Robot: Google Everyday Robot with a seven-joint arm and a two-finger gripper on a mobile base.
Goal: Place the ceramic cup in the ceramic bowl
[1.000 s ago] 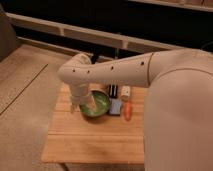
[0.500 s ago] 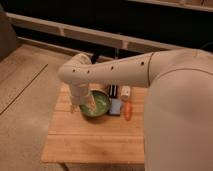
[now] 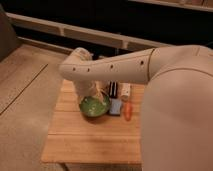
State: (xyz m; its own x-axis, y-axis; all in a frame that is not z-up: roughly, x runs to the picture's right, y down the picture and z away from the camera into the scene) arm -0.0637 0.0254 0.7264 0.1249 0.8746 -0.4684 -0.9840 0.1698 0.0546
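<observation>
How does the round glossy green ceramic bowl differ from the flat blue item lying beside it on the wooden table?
The green ceramic bowl is round and hollow; the flat blue item is squarish and low. The bowl is wider than the blue item. The gripper is over the bowl's far rim, not over the blue item. Both rest on the wooden table.

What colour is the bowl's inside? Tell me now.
Glossy green, in the camera view; the claw hangs over the ceramic bowl.
</observation>
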